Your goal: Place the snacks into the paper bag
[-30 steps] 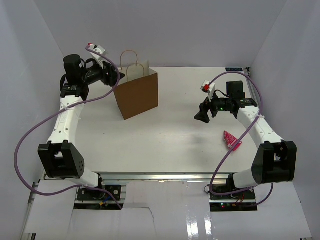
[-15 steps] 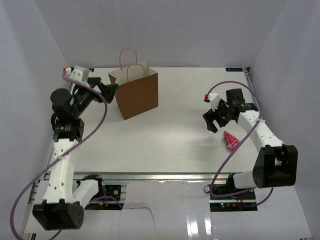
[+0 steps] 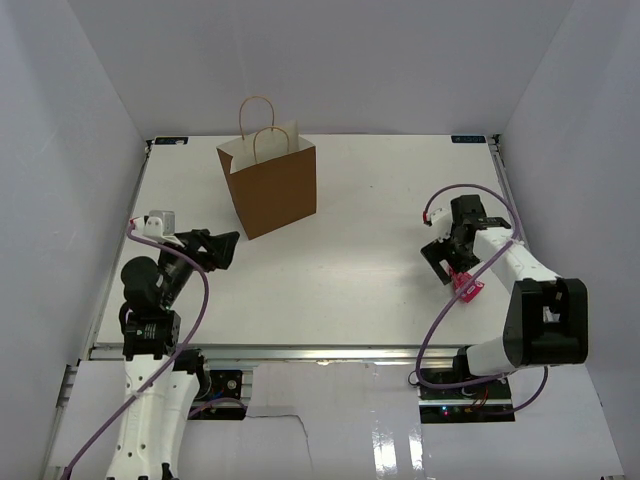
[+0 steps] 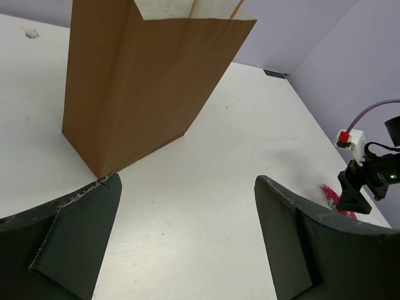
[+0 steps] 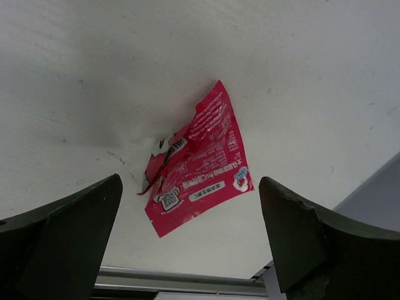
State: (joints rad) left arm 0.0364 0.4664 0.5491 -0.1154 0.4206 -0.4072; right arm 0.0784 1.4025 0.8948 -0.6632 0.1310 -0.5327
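- Snack packet point(image 5: 197, 159), red-pink and crinkled, lies flat on the white desk point(image 3: 350, 270) at the near right, close to the front edge and well apart from the bag.
- Its face carries white print, a small square code patch and a little picture in one corner. The characters are too small for me to read.
- Right tool point(image 5: 189, 181) hangs directly over that packet with its two dark fingers spread wide, one to each side of it. It is not pinching the packet, and I see nothing held between the fingers.
- Left tool point(image 3: 215, 247) sits high over the left of the desk, pointing toward the bag. Its fingers are also spread wide with only bare desk between them.
- Farther back, left of centre, the brown paper bag point(image 3: 275, 190) stands upright on the desk with its mouth open.
- Two looped paper handles point(image 3: 258, 112) rise above the rim, and a strip of the paler inside shows at the top.
- From either view I cannot tell what is inside the bag, and I can make out no print on its outer faces.
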